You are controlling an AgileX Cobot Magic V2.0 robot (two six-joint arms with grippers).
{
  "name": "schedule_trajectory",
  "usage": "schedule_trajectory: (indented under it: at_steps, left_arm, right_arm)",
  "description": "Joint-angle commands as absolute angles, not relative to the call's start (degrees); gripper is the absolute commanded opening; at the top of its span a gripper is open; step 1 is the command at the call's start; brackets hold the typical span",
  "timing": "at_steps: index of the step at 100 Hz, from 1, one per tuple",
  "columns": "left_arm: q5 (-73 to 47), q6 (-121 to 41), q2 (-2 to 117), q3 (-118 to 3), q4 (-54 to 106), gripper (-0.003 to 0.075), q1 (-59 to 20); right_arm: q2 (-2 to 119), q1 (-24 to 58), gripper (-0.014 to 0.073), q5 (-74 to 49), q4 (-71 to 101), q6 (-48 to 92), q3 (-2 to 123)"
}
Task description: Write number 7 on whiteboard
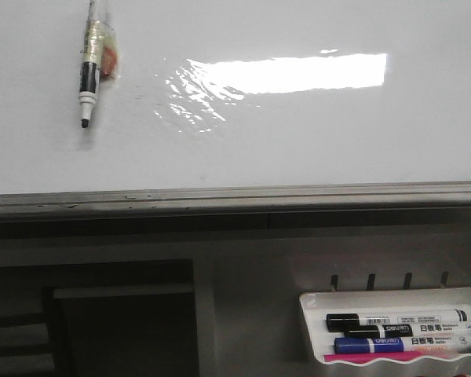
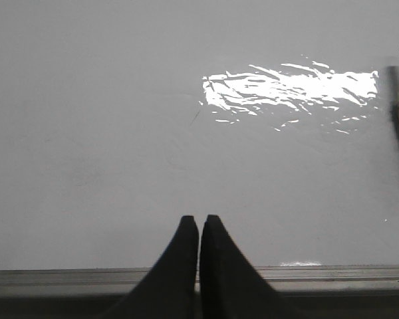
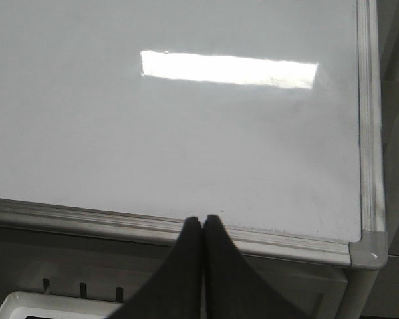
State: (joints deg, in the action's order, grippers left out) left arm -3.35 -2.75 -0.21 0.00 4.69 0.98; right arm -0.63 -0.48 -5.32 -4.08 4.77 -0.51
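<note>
The whiteboard [image 1: 314,133] is lying flat and is filling most of the front view, with its grey metal frame running along the near edge. A bright strip of glare is shining on its middle. I am not seeing any drawn figure on it; the number 7 is not showing on the surface in any view.

Below the frame, at the near right, a small white tray [image 1: 314,302] is hanging. It is holding three markers that I can count: two with black caps [image 1: 344,321] and one blue marker [image 1: 377,345], and under them a pink strip is lying. The labels are carrying small print with Chinese characters, but it is too small for me to read.

One more marker [image 1: 90,67] is lying on the board at the far left, with tape wrapped around its body and its dark tip pointing to the near side.

The left gripper [image 2: 199,222] is hanging over the near edge of the board with its fingers pressed together, holding nothing. The right gripper [image 3: 201,222] is standing over the near right frame, its fingers also closed and empty.
</note>
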Motion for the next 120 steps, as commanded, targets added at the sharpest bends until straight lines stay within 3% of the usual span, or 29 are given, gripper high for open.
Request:
schedule_trajectory:
  at_steps: [1, 96, 120]
  left_arm:
    - [0.9, -2.1, -1.9, 2.0, 5.0, -0.0020, 1.0]
    - [1.0, -2.1, -1.9, 2.0, 5.0, -0.0020, 1.0]
    - [1.0, -2.1, -1.9, 2.0, 14.1, -0.0020, 1.0]
  right_arm:
    - [-1.7, -0.3, -0.0064, -0.7, -4.6, 4.7, -2.3]
    - [-1.7, -0.3, -0.0064, -0.6, -4.4, 4.7, -2.3]
    - [-1.7, -0.3, -0.0064, 0.0, 6.3, 4.7, -2.3]
